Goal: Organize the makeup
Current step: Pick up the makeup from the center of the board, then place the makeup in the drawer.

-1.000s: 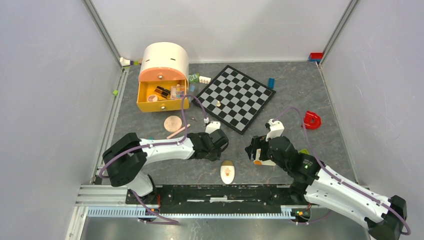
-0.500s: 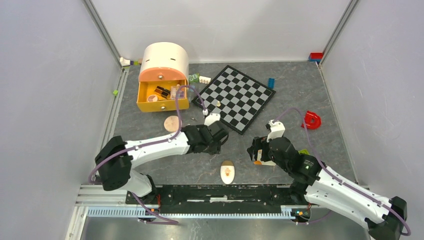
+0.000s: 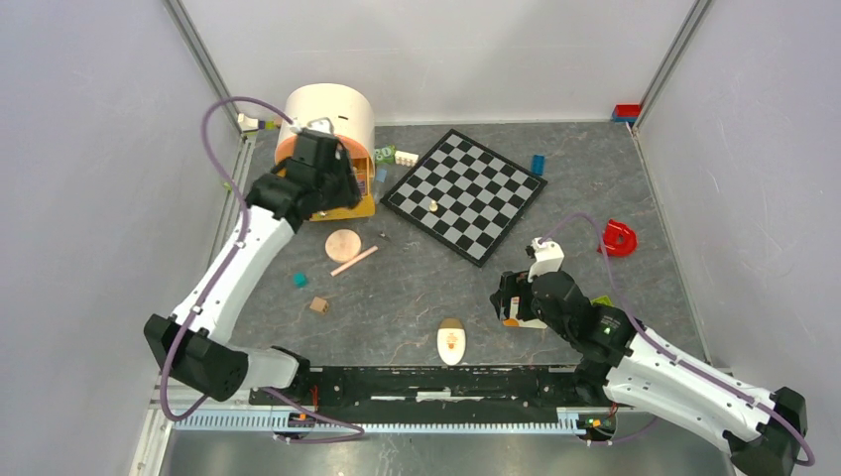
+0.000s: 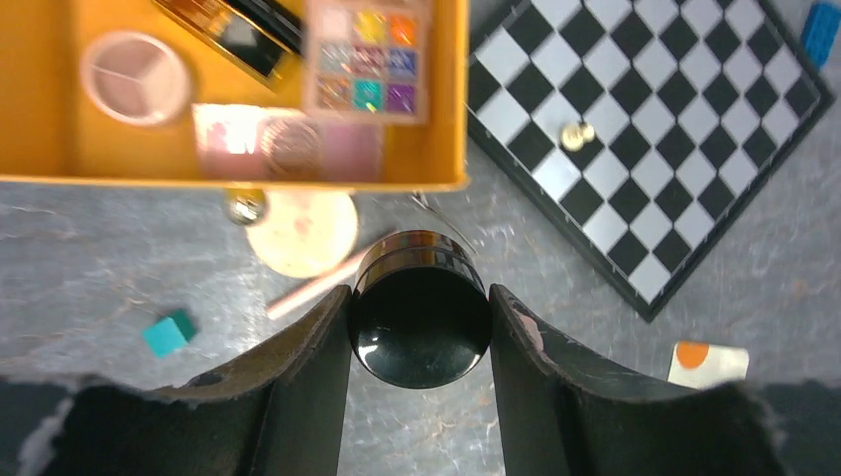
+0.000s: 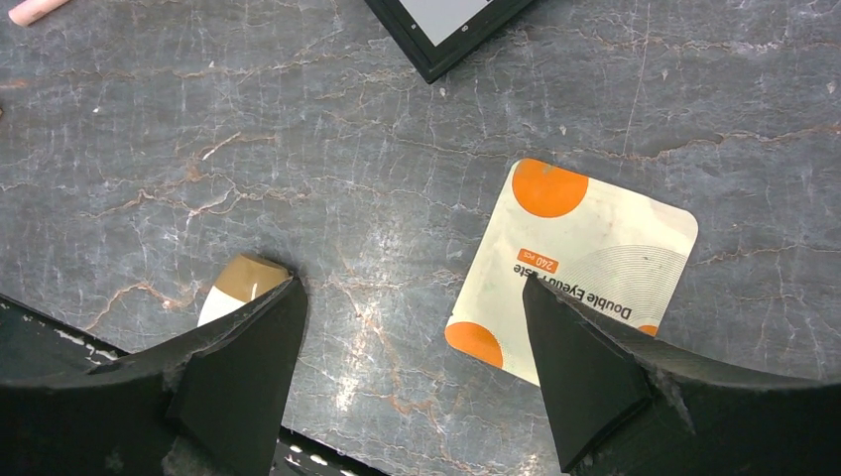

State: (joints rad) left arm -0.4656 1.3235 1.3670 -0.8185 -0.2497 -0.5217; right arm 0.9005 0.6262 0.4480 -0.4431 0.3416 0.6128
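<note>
One black jar (image 4: 420,332), likely rigid and slick, is clamped by its round sides in the left gripper's (image 4: 420,297) jaws by the yellow drawer's (image 4: 40,139) near edge, while the right gripper's (image 5: 412,293) jaws hover open over the flat, probably flimsy sachet (image 5: 585,258).

The top view looks steeply down from above and behind the near edge of the table (image 3: 595,198), taking all of it in. The left wrist camera hangs high over the far left corner, facing down on the yellow drawer (image 4: 40,129) and chessboard (image 4: 645,129), both shared with the top view. The right wrist camera sits close over the near edge, above the white-orange sachet (image 5: 585,268), which the left wrist view also catches
</note>
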